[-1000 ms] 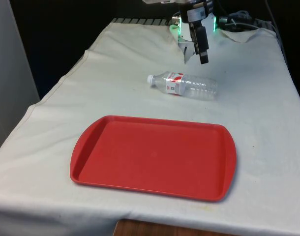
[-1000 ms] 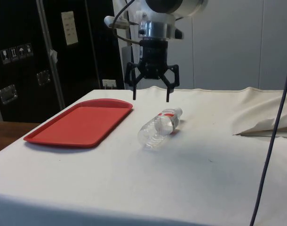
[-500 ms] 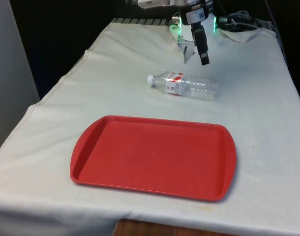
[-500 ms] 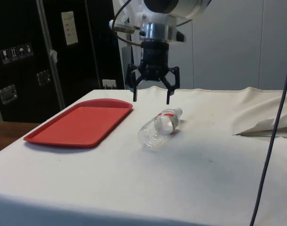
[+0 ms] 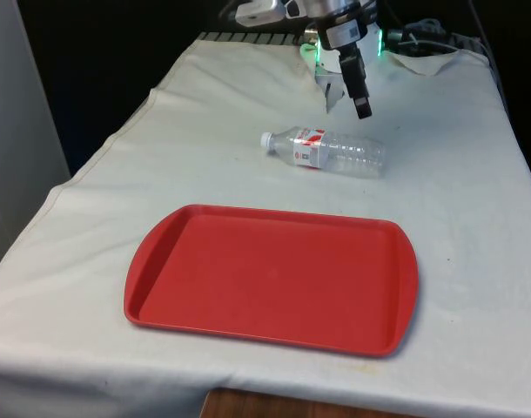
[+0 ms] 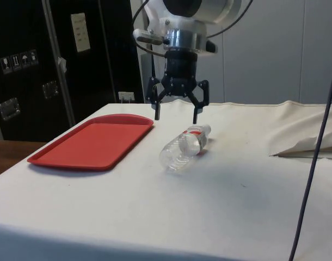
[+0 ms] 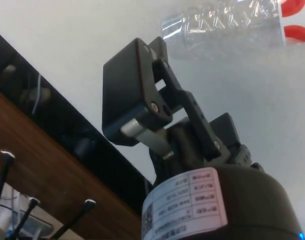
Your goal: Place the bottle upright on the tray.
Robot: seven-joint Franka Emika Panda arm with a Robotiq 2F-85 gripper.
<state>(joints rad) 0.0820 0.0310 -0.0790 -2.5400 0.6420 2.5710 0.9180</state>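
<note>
A clear plastic bottle (image 5: pixel 328 151) with a red label lies on its side on the white cloth, its white cap (image 5: pixel 266 139) pointing to the front view's left. The red tray (image 5: pixel 274 277) lies flat on the near side of the bottle and has nothing on it. My gripper (image 5: pixel 346 106) hangs open well above the cloth, on the far side of the bottle and holding nothing. In the side view the gripper (image 6: pixel 176 118) hovers above and behind the bottle (image 6: pixel 183 147), with the tray (image 6: pixel 95 140) to its left. In the wrist view one black finger (image 7: pixel 132 92) shows near the bottle (image 7: pixel 227 25).
A rumpled fold of cloth (image 6: pixel 307 148) lies on the table at the side view's right, and a dark cable (image 6: pixel 314 163) hangs down in front of it. Bare cloth lies between bottle and tray. The tray sits close to the table's near edge (image 5: pixel 248 383).
The gripper has sunk a little towards the cloth behind the bottle and the wrist has tilted slightly. The fingers stay open. Bottle and tray have not moved.
</note>
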